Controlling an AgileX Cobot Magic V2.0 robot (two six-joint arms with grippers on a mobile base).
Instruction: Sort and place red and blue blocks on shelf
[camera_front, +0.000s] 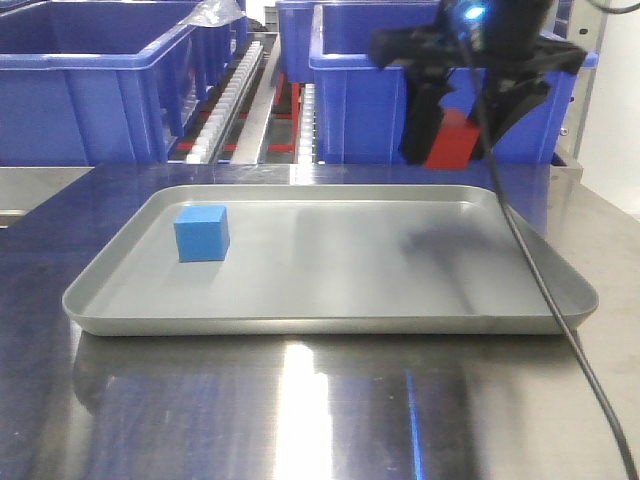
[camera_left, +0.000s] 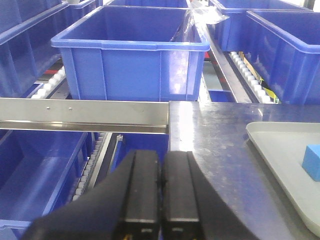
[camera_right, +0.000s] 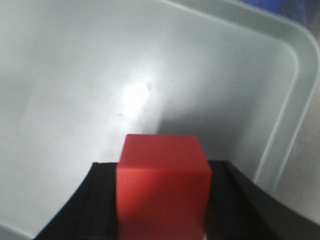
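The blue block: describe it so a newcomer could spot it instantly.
On the steel table before the big blue bins lies a shallow grey tray. The blue block sits alone in its left half, seen from the front. It is tiny beside the bins, and the only other cube, the red block, is held in the right gripper.

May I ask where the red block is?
Front view: the red block is gripped in the right hand, raised above the far right corner of the tray, in front of a blue bin.

Overhead glare streaks the table (camera_front: 300, 420); right wrist view seems blurred.
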